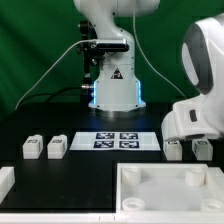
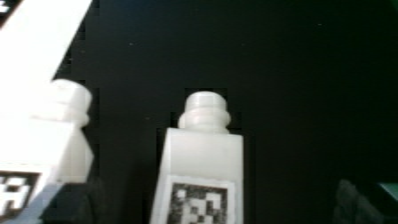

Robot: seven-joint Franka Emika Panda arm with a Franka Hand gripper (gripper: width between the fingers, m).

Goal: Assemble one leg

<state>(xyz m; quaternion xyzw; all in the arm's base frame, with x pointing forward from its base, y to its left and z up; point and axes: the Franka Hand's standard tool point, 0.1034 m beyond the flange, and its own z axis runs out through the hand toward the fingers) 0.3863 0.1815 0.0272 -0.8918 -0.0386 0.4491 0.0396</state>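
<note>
Exterior view: noted the matte black desk (image 1: 90, 170), a glossy white raised-rim panel (image 1: 165, 195) at its near edge, then the thin flat marker board (image 1: 128, 140). Wrist view: found the hand (image 2: 210, 208) spread open, gripping nothing, one blocky white leg (image 2: 205, 160) with rounded peg tip lying between its fingers; saw a twin leg (image 2: 54, 130) just beside.
</note>
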